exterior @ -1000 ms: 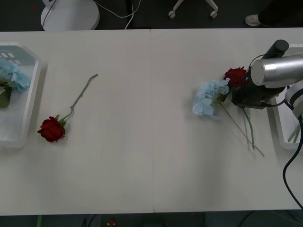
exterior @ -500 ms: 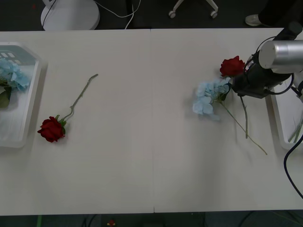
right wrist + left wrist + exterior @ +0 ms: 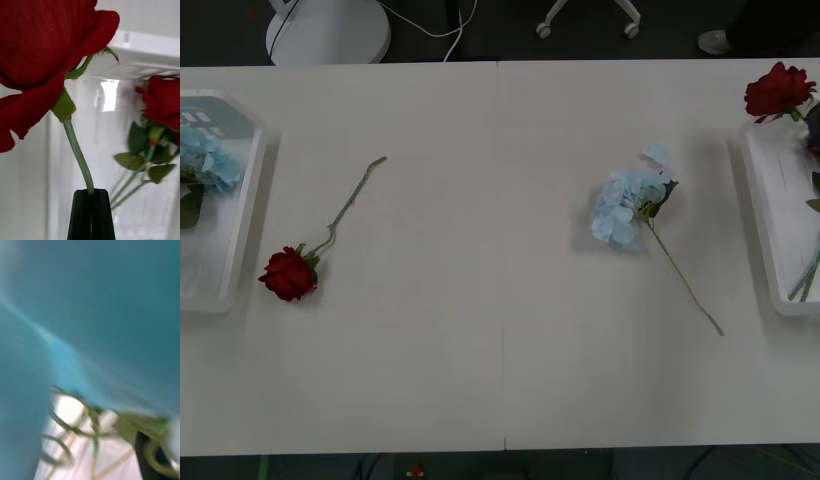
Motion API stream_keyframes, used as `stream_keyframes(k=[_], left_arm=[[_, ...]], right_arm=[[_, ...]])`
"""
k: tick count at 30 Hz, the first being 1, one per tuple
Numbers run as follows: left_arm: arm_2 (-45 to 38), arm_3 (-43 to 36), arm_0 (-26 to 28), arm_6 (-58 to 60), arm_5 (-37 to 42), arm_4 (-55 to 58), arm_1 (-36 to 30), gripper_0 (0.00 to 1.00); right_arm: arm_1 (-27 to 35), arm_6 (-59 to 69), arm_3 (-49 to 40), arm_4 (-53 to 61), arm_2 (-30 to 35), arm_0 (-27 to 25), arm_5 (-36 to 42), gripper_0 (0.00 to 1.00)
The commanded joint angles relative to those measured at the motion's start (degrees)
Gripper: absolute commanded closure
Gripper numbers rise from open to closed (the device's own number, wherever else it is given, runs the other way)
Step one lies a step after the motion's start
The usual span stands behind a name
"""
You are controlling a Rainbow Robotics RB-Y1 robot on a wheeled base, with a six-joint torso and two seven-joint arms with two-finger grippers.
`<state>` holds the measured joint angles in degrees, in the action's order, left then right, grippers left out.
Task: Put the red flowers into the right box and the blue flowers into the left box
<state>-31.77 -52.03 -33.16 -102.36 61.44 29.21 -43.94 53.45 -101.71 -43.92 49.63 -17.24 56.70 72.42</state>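
Now, at the sorting table, we see one rose on its way home.

Table (image 3: 480, 350): the white top stretches from the right gripper's side away to the robot's left, with two flowers lying loose on it.

Left box (image 3: 250, 200): the farthest thing from the right gripper, at the table's opposite end, with a blue flower (image 3: 205, 160) already in it.

Right box (image 3: 752, 200): directly beyond the right gripper's fingertips. In the right wrist view we see another rose (image 3: 163, 107) and its leaves lying inside.

Loose blue flower (image 3: 628, 205): a second ago it lay tangled just beside the gripper. Now it lies alone and well apart from it, towards the robot's left, a small tuft nudged off its head.

Carried red flower (image 3: 778, 90): a second ago it was low beside the right box. Now it stands off the table at the right box's far end, its head just ahead of the fingers.

Second loose red flower (image 3: 288, 273): lying near the left box, well away from the gripper.

Right gripper (image 3: 91, 192): black fingers closed tight on the green stem, no gap between them.

Left gripper: its fingers are apart; we cannot tell whether they are moving.

What it means: we judge the pick is done and only the release over the right box remains for this rose. One red and one blue flower are left.
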Motion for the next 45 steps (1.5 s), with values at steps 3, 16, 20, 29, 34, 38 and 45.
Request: stream_keyframes(k=[3, 16, 20, 29, 34, 38, 45], left_arm=[[0.48, -11.86, -2.26, -5.31, 13.62, 6.12, -5.01, 0.06], [8.12, -24.61, -2.35, -4.17, 28.47, 24.85, -4.39, 0.07], [13.22, -26.72, -2.35, -5.40, 28.65, 26.78, -2.64, 0.06], [19.29, -33.04, -0.94, -17.35, 31.55, 12.37, 10.37, 0.06], [21.75, -33.92, 0.64, -19.20, 31.63, 5.77, 16.00, 0.06], [21.83, -33.92, 2.48, -19.02, 31.55, 0.94, 18.90, 0.06], [21.75, -33.92, 5.56, -18.23, 31.28, -4.69, 21.80, 0.06]], right_arm=[[6.75, -5.52, 1.91, -5.34, 1.69, -0.71, -5.71, 1.00], [4.21, -3.85, 6.57, -10.70, 3.71, -10.56, -16.70, 1.00], [2.80, -2.97, 6.57, -11.49, 4.23, -12.49, -19.25, 0.99], [2.62, -2.88, 6.48, -9.29, 7.66, -12.40, -18.37, 0.04], [3.59, -3.32, 4.98, -5.69, 9.24, -11.44, -14.59, 0.00], [5.17, -3.76, -1.78, -1.56, 9.24, -11.17, -8.08, 0.00], [5.44, -4.11, -18.31, 8.20, 5.20, -12.32, 0.97, 0.00]])
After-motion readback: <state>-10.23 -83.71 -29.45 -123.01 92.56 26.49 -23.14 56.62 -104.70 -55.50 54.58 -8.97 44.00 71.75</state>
